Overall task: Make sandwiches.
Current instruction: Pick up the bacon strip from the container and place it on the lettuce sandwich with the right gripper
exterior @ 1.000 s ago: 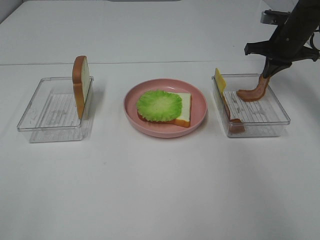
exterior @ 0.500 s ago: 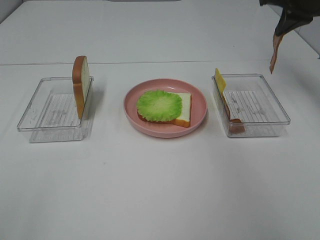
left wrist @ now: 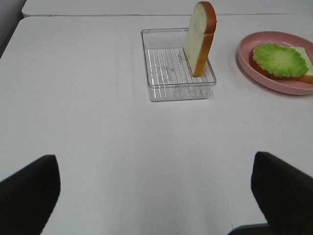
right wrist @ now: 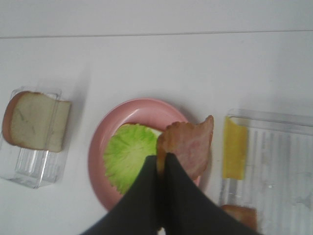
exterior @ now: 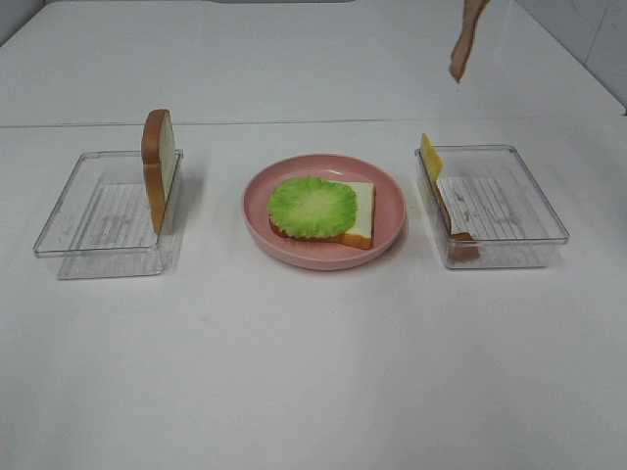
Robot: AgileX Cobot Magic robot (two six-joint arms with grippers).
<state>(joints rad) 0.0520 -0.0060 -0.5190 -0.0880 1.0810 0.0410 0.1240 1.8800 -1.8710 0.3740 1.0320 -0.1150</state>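
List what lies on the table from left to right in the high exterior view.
Left clear tray, upright bread slice at its right wall → pink plate with lettuce leaf on flat bread slice → right clear tray, cheese slice and bacon strip at its left wall. Held bacon strip hangs in the air: left out.

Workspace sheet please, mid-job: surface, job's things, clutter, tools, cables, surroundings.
Surface: white table, with a seam running across it behind the trays.
Job's things: bread slice topped with lettuce leaf on the pink plate; second bread slice upright in the left tray; cheese slice and second bacon strip leaning on the right tray wall nearest the plate; bacon strip hanging in the air.
Clutter: nothing seen.
Tools: left tool open, empty, above bare table; right tool shut on the bacon strip, raised high.
Cables: nothing seen.
Surroundings: plain white walls beyond the table.
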